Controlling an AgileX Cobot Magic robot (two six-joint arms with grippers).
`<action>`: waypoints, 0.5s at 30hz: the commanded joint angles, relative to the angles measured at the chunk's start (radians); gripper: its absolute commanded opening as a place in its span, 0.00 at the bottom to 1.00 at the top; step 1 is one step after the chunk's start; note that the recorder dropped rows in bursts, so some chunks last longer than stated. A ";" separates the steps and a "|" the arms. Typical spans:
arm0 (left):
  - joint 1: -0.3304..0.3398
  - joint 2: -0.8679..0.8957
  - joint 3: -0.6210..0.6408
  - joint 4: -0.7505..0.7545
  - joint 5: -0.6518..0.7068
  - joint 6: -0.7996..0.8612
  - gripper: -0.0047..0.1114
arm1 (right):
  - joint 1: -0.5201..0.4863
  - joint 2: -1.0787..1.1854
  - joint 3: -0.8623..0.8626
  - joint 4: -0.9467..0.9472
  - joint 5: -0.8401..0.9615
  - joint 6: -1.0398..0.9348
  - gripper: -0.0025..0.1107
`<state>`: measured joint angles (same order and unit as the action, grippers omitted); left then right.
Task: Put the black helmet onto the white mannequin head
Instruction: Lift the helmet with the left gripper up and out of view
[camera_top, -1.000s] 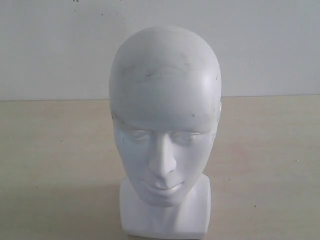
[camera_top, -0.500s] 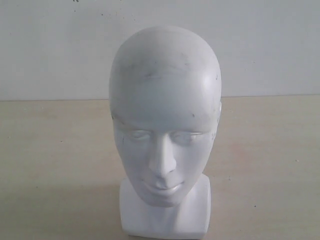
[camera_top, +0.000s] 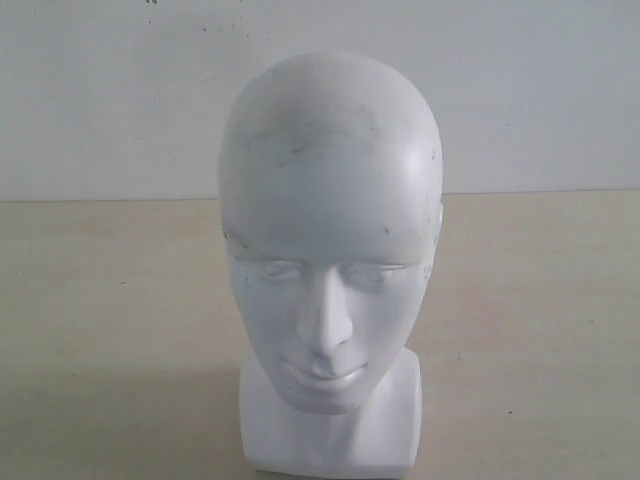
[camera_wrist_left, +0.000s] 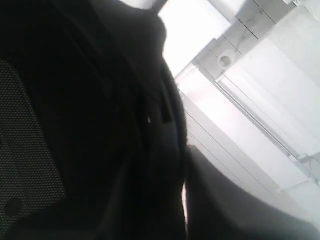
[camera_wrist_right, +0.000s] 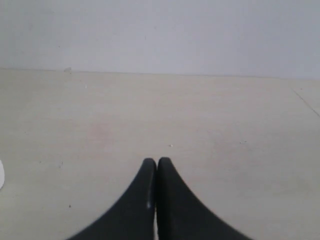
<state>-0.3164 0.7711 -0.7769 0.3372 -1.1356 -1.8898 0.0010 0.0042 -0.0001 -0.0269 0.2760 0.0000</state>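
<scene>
Right end effector (camera_wrist_right: 156, 163): closed tip to tip, nothing held, low over bare table (camera_wrist_right: 225, 115), pointed toward the wall (camera_wrist_right: 160, 35). Left end effector: not separable from the dark mass filling the left wrist view, so can't call it open or closed. Reading that mass as the black helmet (camera_wrist_left: 100, 125), with mesh lining (camera_wrist_left: 25, 150) at one side and ceiling panels (camera_wrist_left: 260, 95) behind. Probably held up on the left arm with the camera tipped upward. Judgement only; no grip contact visible.

Target, white mannequin head (camera_top: 330, 230): upright on its neck block, centre of the table in the exterior view, face toward that camera, crown bare. No helmet anywhere in the exterior view, so out of that frame.

Key relation for the next move: helmet opening vs crown. Need opening facing down, centred over the crown, visor side matched to the face side, then straight descent along the head's vertical axis. Left arm nearer the job; right free to steady the neck block. Can't confirm helmet orientation from these views.
</scene>
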 joint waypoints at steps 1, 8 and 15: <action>-0.002 0.037 -0.079 0.019 -0.085 -0.008 0.08 | 0.002 -0.004 0.000 0.006 -0.168 0.007 0.02; -0.008 0.091 -0.103 0.063 -0.085 -0.008 0.08 | 0.002 -0.004 0.000 0.127 -0.382 0.088 0.02; -0.010 0.141 -0.106 0.074 -0.085 -0.008 0.08 | 0.002 -0.004 0.000 0.156 -0.448 0.109 0.02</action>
<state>-0.3184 0.9071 -0.8574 0.4508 -1.1617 -1.9019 0.0010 0.0042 -0.0001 0.1238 -0.1412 0.1051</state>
